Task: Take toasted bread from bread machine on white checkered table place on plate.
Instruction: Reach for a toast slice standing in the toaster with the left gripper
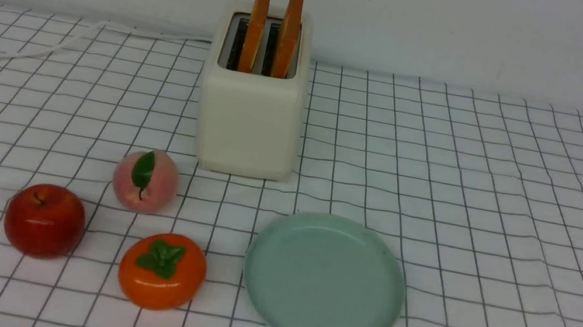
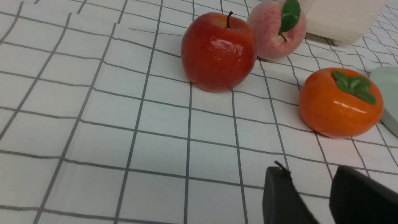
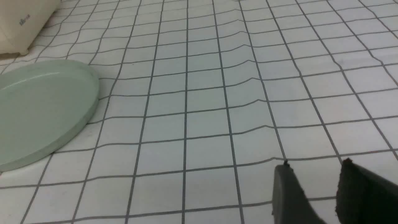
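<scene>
Two slices of toasted bread (image 1: 257,24) (image 1: 289,33) stand upright in the slots of the cream-white bread machine (image 1: 250,115) at the back middle of the white checkered table (image 1: 495,221). In front of it, slightly right, lies the pale green plate (image 1: 324,280), with nothing on it. Neither arm shows in the front view. My left gripper (image 2: 311,172) hangs open over bare cloth, near the fruit, holding nothing. Over bare cloth to the right of the plate (image 3: 40,109), my right gripper (image 3: 314,166) is open and holds nothing as well.
A red apple (image 1: 45,220), a pink peach (image 1: 145,180) and an orange persimmon (image 1: 162,270) sit left of the plate, in front of the bread machine. The machine's white cord (image 1: 51,43) trails to the back left. A white wall closes the back.
</scene>
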